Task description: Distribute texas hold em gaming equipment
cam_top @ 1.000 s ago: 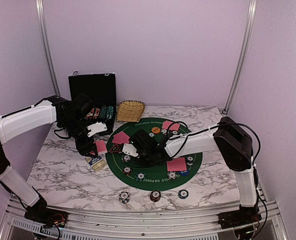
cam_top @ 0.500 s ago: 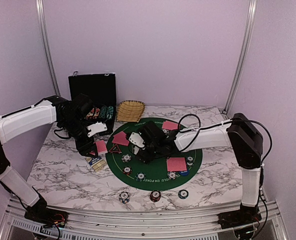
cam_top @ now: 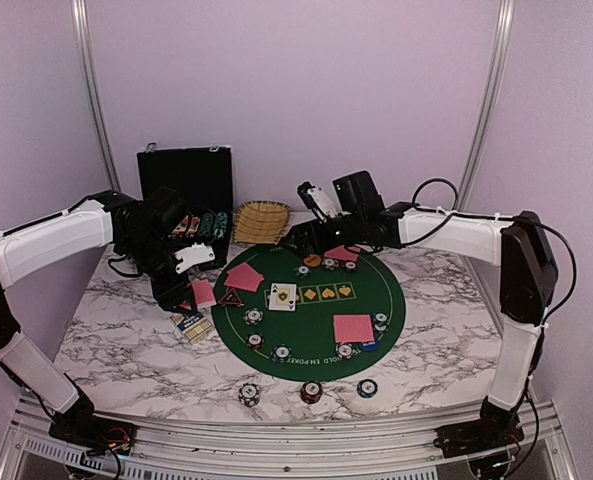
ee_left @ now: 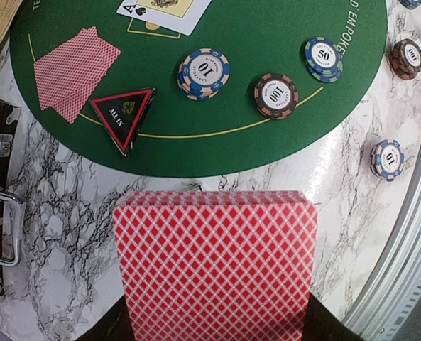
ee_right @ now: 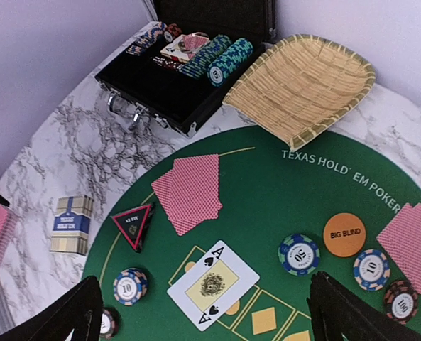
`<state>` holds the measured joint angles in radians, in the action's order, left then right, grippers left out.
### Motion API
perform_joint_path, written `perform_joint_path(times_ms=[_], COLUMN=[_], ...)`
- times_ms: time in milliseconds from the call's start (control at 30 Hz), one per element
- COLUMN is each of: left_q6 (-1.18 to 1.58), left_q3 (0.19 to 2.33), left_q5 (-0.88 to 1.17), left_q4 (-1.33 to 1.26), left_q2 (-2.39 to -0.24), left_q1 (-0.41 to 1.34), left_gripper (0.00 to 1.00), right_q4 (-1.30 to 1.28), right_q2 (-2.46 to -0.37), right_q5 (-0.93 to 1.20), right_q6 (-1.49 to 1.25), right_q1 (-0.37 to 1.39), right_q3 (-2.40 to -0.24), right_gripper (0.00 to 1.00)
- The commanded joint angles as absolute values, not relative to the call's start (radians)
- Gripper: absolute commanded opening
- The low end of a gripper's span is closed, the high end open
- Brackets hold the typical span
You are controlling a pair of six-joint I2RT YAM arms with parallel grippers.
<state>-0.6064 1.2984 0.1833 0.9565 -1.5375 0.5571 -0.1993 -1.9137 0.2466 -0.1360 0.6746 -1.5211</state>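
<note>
A face-up ace of spades (cam_top: 282, 296) lies on the round green mat (cam_top: 316, 310); it also shows in the right wrist view (ee_right: 212, 284). Pink-red-backed card pairs lie at the mat's left (cam_top: 243, 276), far side (cam_top: 342, 252) and right (cam_top: 353, 328). The black-red triangle (cam_top: 230, 297) sits at the left rim, the orange disc (ee_right: 343, 234) at the far side, and the blue disc (cam_top: 368, 346) near the right pair. Striped chips (ee_left: 204, 73) ring the mat. My left gripper (ee_left: 217, 328) is shut on the card deck (ee_left: 217, 263) over the marble left of the mat. My right gripper (ee_right: 210, 320) is open and empty, raised above the mat's far part.
The open black case (cam_top: 186, 190) with chip rows stands at the back left, and the straw basket (cam_top: 261, 220) is beside it. A blue card box (cam_top: 191, 323) lies on the marble by my left gripper. Three chips (cam_top: 311, 391) sit near the front edge.
My right arm has lifted off the mat's middle and swung back to the far side, leaving the ace of spades face up. The left arm has not moved.
</note>
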Motion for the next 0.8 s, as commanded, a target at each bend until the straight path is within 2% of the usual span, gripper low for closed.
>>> perform_joint_path(times_ms=[0, 267, 367, 767], left_q6=[-0.608, -0.607, -0.607, -0.605], left_q3=[1.338, 1.348, 1.353, 1.380], left_q5=[0.203, 0.207, 0.207, 0.215], left_q4=[0.977, 0.977, 0.977, 0.977], left_q2=[-1.505, -1.514, -1.521, -1.537], left_q1=[0.552, 0.552, 0.552, 0.554], left_gripper=[0.00, 0.00, 0.00, 0.00], right_q4=[-0.151, -0.079, 0.033, 0.256], right_q2=[-1.914, -1.967, -1.992, -2.124], right_q5=[0.529, 0.654, 0.713, 0.832], right_q6=[-0.352, -0.641, -0.739, -0.955], right_q1=[0.657, 0.710, 0.740, 0.836], right_q3=[-1.529, -1.491, -1.450, -1.512], right_gripper=[0.99, 0.99, 0.99, 0.97])
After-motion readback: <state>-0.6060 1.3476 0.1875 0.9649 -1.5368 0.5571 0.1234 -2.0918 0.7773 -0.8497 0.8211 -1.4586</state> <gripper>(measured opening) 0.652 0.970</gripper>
